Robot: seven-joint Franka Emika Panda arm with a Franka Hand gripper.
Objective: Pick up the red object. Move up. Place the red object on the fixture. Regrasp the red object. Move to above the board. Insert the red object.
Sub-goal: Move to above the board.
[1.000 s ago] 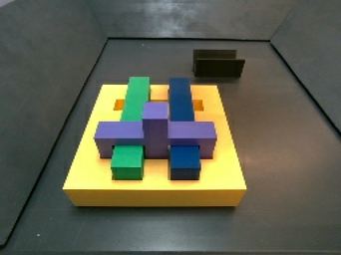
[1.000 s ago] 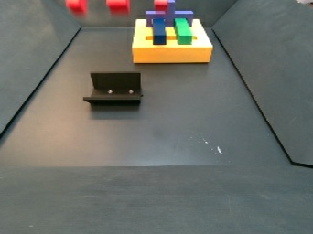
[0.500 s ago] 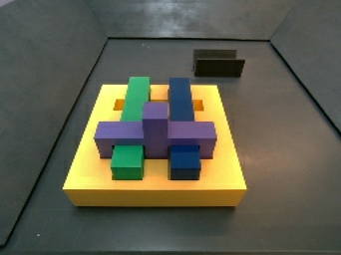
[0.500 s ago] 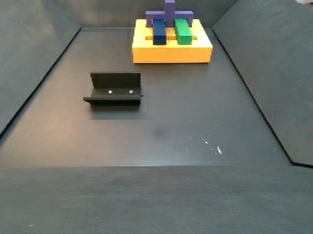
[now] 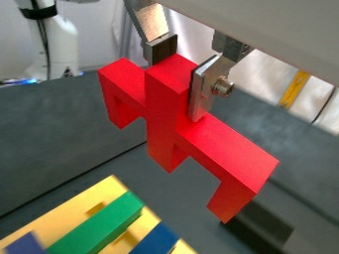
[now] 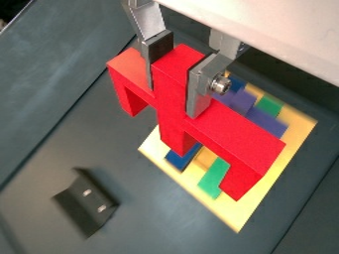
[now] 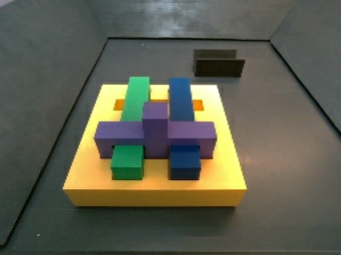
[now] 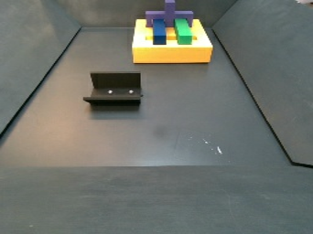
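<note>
The red object [image 5: 185, 139] [image 6: 199, 119] hangs in the air, and my gripper [image 5: 179, 71] [image 6: 176, 67] is shut on its central stub, with the bar and prongs below the fingers. Both wrist views show this. Under it lies the board [image 6: 294, 139] [image 5: 66, 213], a yellow slab bearing a green block [image 7: 135, 100], a blue block [image 7: 178, 100] and a purple block [image 7: 156, 127]. The fixture [image 6: 87, 201] [image 7: 218, 64] [image 8: 113, 89] stands on the dark floor apart from the board [image 7: 147, 184] [image 8: 171, 53]. Neither side view shows the gripper or the red object.
Sloping dark walls [image 8: 37, 82] enclose the floor on all sides. A small white scratch [image 8: 210, 143] marks the floor in a side view.
One second ago the red object showed at the top edge of a side view; it has since risen out of that view. The board and fixture have not moved.
</note>
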